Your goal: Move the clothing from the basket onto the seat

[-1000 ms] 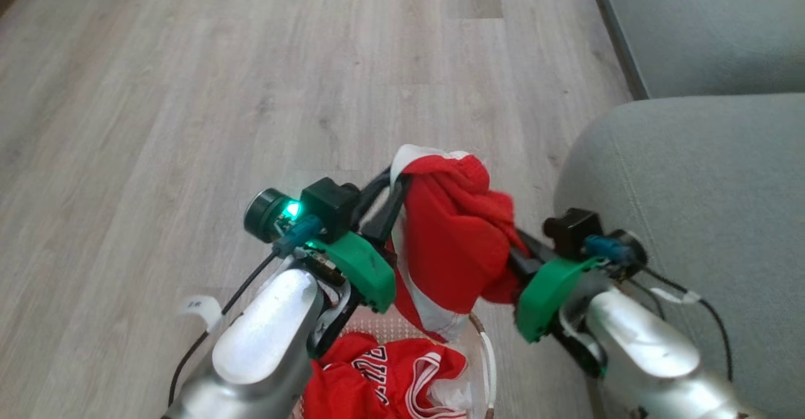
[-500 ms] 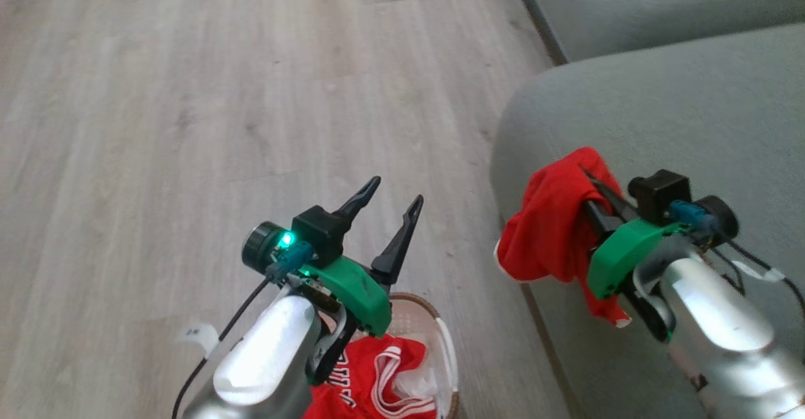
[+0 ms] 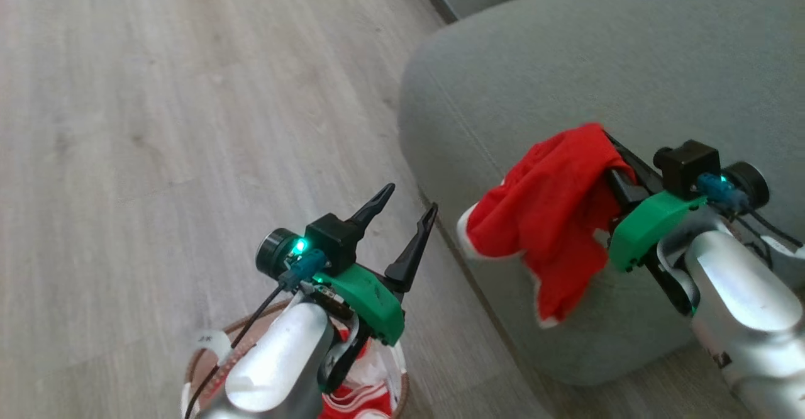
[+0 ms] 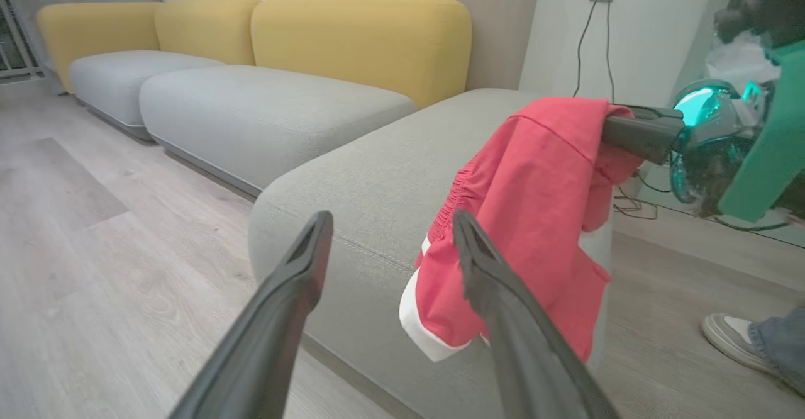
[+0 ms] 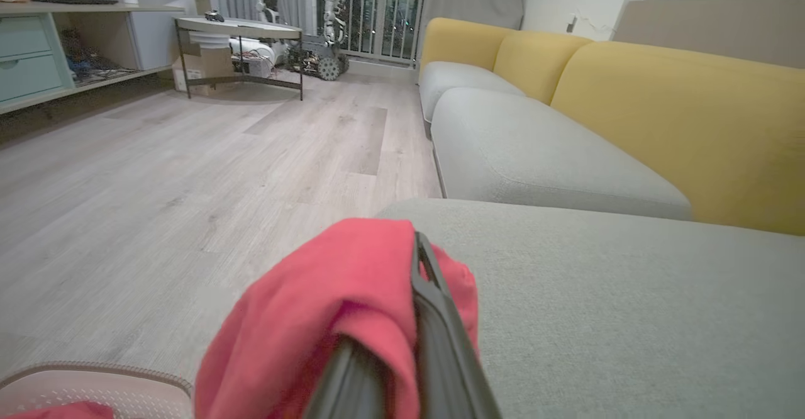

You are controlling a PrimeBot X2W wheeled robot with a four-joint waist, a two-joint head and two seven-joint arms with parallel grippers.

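Note:
My right gripper [image 3: 607, 141] is shut on a red garment with white trim [image 3: 553, 217], which hangs off its fingers over the front corner of the grey-green seat [image 3: 566, 60]. The left wrist view shows that garment [image 4: 534, 217] draped against the seat [image 4: 377, 148] and hanging down its side. My left gripper [image 3: 411, 197] is open and holds nothing, out over the floor left of the seat. Below my left forearm sits the basket [image 3: 200, 359] with the second red garment [image 3: 352, 397] in it, mostly hidden by the arm.
Pale wood floor [image 3: 157, 92] spreads to the left. More grey sofa cushions [image 4: 251, 111] with yellow backs [image 4: 358, 35] stand beyond. A person's shoe [image 4: 729, 337] is on the floor by the seat's far side. A table [image 5: 239, 32] stands far back.
My right gripper has carried the red garment from above the basket across to the seat. My left gripper let go of it and opened. The head camera has swung right.

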